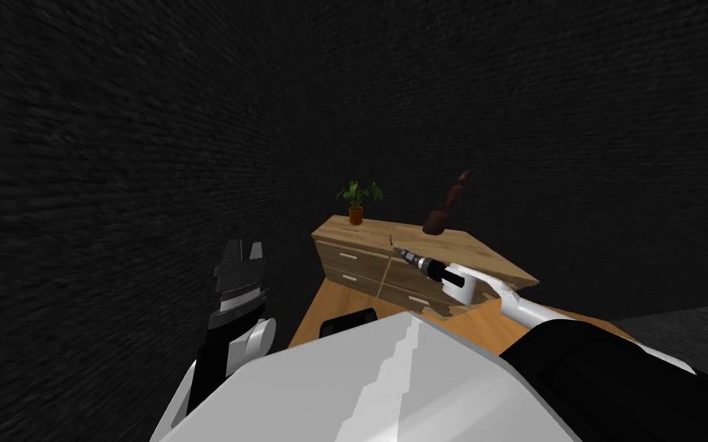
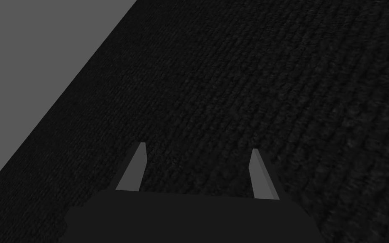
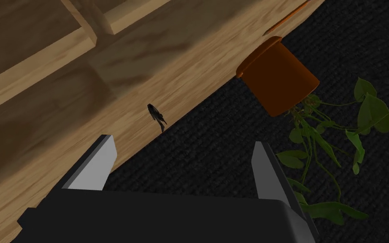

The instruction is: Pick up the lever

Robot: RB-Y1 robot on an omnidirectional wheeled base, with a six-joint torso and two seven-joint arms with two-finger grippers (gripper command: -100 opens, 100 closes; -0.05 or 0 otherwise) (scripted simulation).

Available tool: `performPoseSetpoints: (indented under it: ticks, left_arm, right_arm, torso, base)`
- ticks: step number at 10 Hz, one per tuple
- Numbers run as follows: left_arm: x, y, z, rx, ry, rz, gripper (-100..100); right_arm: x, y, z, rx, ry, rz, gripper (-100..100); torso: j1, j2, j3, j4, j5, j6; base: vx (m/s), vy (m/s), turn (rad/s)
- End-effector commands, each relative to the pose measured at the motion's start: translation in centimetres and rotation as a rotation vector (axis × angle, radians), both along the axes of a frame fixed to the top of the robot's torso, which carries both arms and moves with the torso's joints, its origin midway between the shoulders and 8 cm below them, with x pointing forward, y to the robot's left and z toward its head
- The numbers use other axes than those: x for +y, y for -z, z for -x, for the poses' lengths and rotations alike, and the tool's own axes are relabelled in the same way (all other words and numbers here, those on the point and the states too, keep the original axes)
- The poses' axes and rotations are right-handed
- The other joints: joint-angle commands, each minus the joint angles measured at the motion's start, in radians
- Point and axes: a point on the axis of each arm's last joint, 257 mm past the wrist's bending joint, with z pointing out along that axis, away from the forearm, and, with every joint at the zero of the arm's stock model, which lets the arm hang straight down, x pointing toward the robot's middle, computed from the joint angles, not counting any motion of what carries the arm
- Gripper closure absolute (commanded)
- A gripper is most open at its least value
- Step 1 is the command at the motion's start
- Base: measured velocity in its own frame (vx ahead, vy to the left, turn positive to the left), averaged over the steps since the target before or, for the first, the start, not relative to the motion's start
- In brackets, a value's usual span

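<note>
The right gripper [image 3: 183,142] is wide open and empty, its two flat grey blades about a third of the wrist view apart and touching nothing. The lever [image 3: 156,114], a small, thin, dark, pointed piece, stands ahead of it on the dresser [image 3: 54,126], close to the top's edge. It is nearer one blade than the other and clear of both. The dresser is pale wood with a streaked grain, and its front shows drawers with light handles. A plant [image 3: 328,139] with long stems and broad green leaves sits further along the top in a smooth, tapered orange-brown pot [image 3: 278,80]. A dark brown, bottle-like figure [image 1: 444,207] stands on the far side. The left gripper [image 2: 198,147] is raised at the robot's left, open less wide and empty.
</note>
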Motion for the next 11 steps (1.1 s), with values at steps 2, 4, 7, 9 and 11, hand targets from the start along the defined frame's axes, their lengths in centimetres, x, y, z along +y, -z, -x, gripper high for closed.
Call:
performPoseSetpoints:
  ticks: [2,4,7,9,11]
  left_arm:
    - [0.0,0.0,0.0,0.000,0.000,0.000,0]
    - [0.0,0.0,0.0,0.000,0.000,0.000,0]
    - [0.0,0.0,0.0,0.000,0.000,0.000,0]
    - [0.0,0.0,0.0,0.000,0.000,0.000,0]
    - [0.0,0.0,0.0,0.000,0.000,0.000,0]
  right_arm:
    - [-3.2,1.3,1.0,0.072,0.028,0.081,-100]
    - [-5.4,2.1,1.7,0.119,0.043,0.139,-100]
    - [-9.7,3.6,3.4,0.205,0.082,0.238,-100]
    - [-13.8,4.3,5.1,0.284,0.115,0.336,-100]
    - [-15.8,4.4,5.8,0.319,0.128,0.385,-100]
  torso:
    - [-0.001,0.001,0.000,0.000,0.000,0.000]
    - [-0.001,0.001,0.000,0.000,0.000,0.000]
    - [0.001,-0.001,-0.001,0.000,0.000,0.000]
    - [0.003,-0.006,-0.004,-0.001,0.001,0.000]
    - [0.001,-0.004,-0.003,-0.001,0.000,0.000]
  base:
    - [0.069,0.054,0.081]
    - [0.082,0.060,0.060]
    - [0.110,0.081,0.068]
    - [0.182,0.104,0.102]
    - [0.113,0.065,0.019]
